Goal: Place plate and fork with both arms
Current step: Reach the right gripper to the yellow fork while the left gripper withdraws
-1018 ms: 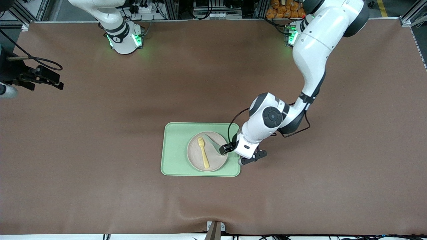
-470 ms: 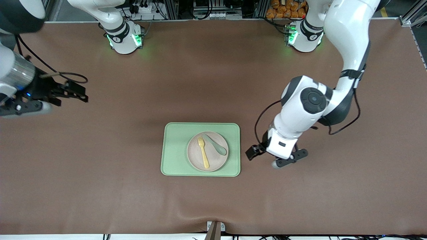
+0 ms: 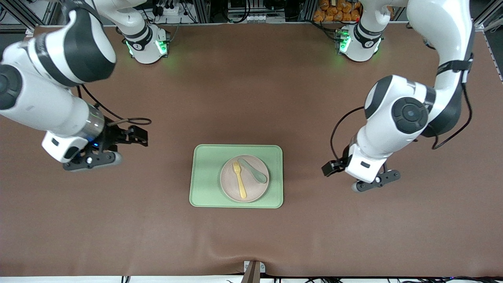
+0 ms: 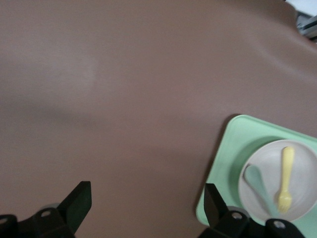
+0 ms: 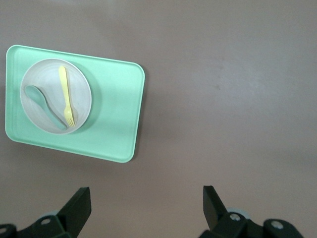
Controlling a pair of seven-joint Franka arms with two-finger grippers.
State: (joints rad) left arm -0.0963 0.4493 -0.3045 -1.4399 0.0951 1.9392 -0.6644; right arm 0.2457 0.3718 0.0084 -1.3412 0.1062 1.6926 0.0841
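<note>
1. My left end effector (image 3: 329,168) hangs over bare worktop (image 3: 251,98), fingers spread wide, empty.
2. My right end effector (image 3: 137,135) hangs likewise, spread and empty.
3. The fork (image 3: 239,179) lies on the plate (image 3: 230,182), beside a spoon (image 3: 254,171), in the tray (image 3: 204,177).

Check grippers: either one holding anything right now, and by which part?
Nothing is held. Left gripper and right gripper are both open and empty over bare table. Fork and spoon lie on the plate in the tray.

The fork (image 3: 239,179) and spoon (image 3: 254,170) lie side by side on the plate (image 3: 232,190), which sits on the tray (image 3: 204,177).
</note>
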